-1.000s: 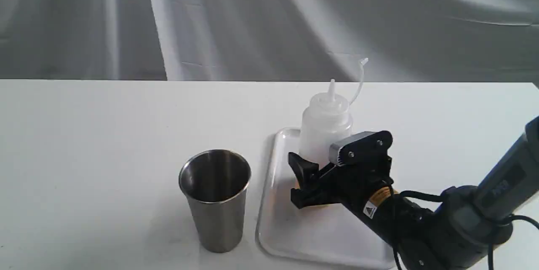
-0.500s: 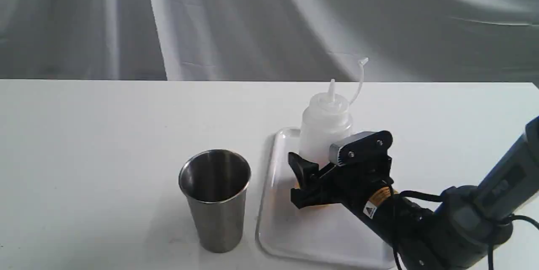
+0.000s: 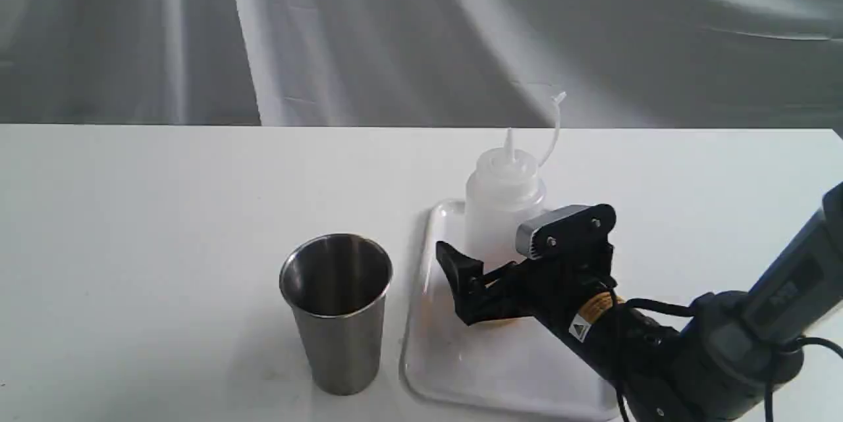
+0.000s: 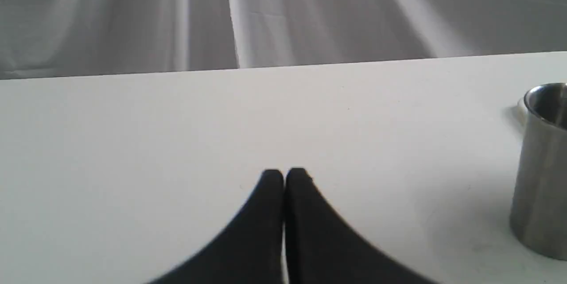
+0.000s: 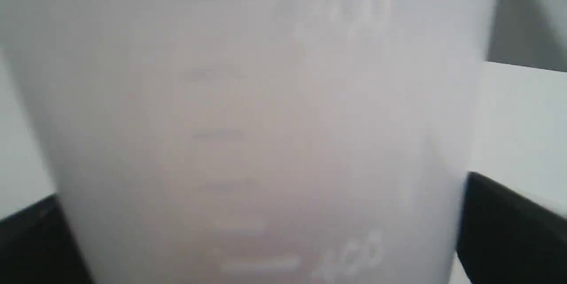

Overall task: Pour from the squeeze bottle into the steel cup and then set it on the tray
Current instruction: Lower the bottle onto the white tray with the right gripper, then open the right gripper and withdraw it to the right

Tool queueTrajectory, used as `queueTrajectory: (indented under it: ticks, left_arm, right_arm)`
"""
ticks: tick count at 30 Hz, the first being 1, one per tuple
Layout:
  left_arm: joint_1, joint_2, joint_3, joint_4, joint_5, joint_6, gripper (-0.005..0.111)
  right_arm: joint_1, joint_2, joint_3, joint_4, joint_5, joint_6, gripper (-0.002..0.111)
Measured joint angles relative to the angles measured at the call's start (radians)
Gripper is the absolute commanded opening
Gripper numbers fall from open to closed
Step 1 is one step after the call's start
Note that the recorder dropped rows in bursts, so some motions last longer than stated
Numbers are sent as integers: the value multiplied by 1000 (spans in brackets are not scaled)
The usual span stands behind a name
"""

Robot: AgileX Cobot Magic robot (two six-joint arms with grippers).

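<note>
Standing on one white desk (image 3: 132, 211): one tray (image 3: 487, 369) near the front edge, one squeeze bottle (image 3: 500, 205) upright on the tray's far end, flanked by two spread-open right fingers (image 3: 461, 277); one steel cup (image 3: 337, 316) just beside the tray; left fingers (image 4: 266, 213) closed, empty.

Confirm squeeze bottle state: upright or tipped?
Upright. The squeeze bottle stands on the tray with its nozzle pointing straight up; the right gripper flanks its lower body.
</note>
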Motion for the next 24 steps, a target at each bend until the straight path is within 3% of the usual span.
queueTrajectory:
  ticks: [16, 24]
  left_arm:
    - [0, 0, 0, 0, 0, 0, 0]
    - [0, 0, 0, 0, 0, 0, 0]
  right_arm:
    - [0, -92, 100, -31, -4, -14, 105]
    - [0, -198, 243, -40, -6, -28, 105]
